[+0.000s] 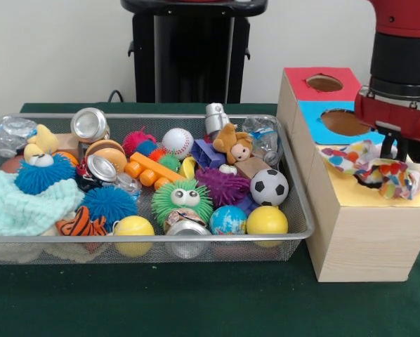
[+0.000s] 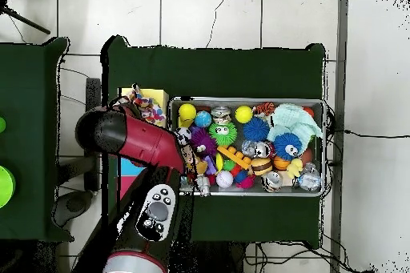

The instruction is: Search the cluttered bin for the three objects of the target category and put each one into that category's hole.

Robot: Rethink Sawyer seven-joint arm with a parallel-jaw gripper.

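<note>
Three yellow balls [image 1: 267,220], several cans [image 1: 89,123], one soccer ball [image 1: 269,187], one baseball [image 1: 177,142], one globe ball [image 1: 228,220].

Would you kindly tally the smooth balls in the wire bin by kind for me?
yellow balls: 2
baseball: 1
soccer ball: 1
globe ball: 1
Total: 5 clearly in view; others may lie buried under the clutter.
</note>
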